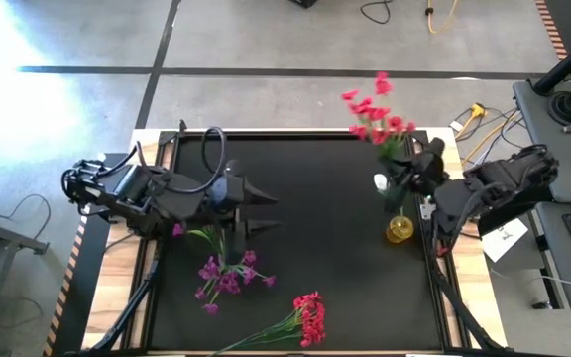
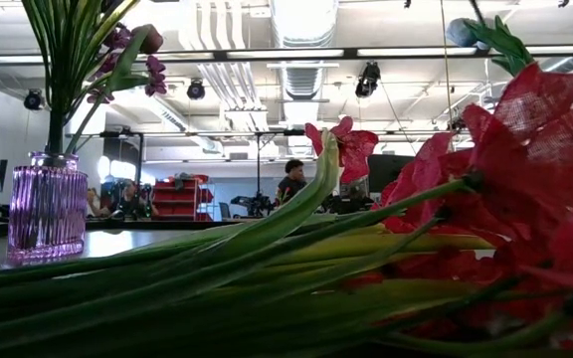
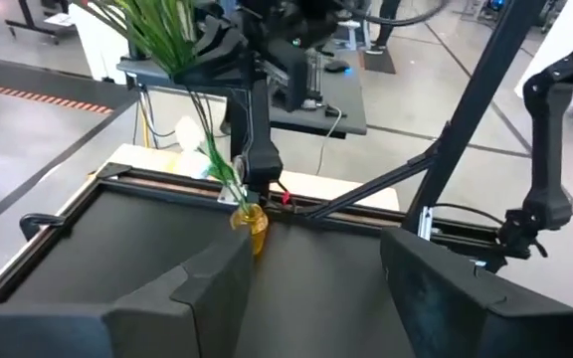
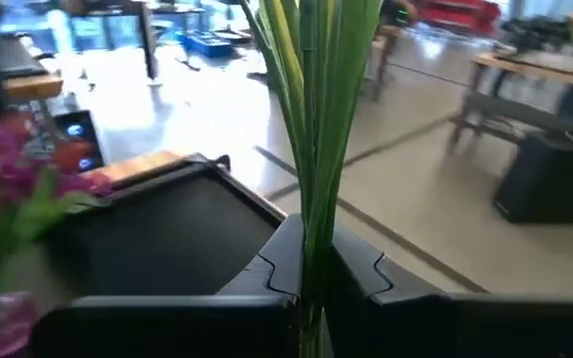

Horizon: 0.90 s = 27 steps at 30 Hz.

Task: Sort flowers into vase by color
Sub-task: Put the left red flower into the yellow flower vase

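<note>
Black matting covers the table [image 1: 335, 248], framed by pale wood at the edges, and both dark arms reach in over it from opposite sides. On the left side, the left gripper [image 1: 256, 210] hangs above the mat with its two fingers spread apart and nothing between them; its own camera looks out through that gap toward the far arm. On the right side, the right gripper [image 4: 314, 283] is closed tight on a bundle of green stems [image 4: 316, 129], whose red-pink flowers [image 1: 377, 111] fan out past the table's far edge. That bundle stands over a small yellow vase [image 1: 399, 229] near the right edge of the mat, though from above it is hard to say whether the stem ends have entered its mouth. A purple bunch [image 1: 228, 275] stands just beside the left gripper's fingers; in the low view it rises from a ribbed purple glass vase [image 2: 47, 213]. Near the table's front edge a red bunch [image 1: 308, 317] lies flat on the mat, its long stems trailing toward the left. A small white bud [image 1: 380, 181] shows next to the held stems.
</note>
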Available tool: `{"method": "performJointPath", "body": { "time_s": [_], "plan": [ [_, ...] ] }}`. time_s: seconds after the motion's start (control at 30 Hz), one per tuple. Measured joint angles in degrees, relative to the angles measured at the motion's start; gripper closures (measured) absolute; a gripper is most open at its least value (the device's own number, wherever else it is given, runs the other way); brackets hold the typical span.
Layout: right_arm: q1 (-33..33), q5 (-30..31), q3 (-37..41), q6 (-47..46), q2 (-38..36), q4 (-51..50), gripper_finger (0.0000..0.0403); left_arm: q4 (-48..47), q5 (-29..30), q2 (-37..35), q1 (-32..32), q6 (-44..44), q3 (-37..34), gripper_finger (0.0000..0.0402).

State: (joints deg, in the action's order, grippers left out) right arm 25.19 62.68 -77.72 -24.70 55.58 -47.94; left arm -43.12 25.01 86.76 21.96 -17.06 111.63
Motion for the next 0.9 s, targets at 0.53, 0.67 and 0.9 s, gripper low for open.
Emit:
{"method": "performJointPath", "body": {
  "time_s": [0.53, 0.67, 0.9],
  "plan": [
    [0.04, -30.31, 22.29, 1.22, -24.99, 8.48, 0.0388, 0.27, 7.38, 0.67, -0.31, -0.35, -0.02, 0.0206],
    [0.04, -32.98, 22.31, 2.68, -29.69, 8.43, 0.0388, 0.24, 9.61, 0.67, -0.39, -1.54, -0.02, 0.0206],
    [0.04, -31.32, 23.86, 5.58, -36.65, 7.84, 0.0388, 0.46, 13.06, 0.87, -0.48, -3.09, -0.02, 0.0206]
  ]
}}
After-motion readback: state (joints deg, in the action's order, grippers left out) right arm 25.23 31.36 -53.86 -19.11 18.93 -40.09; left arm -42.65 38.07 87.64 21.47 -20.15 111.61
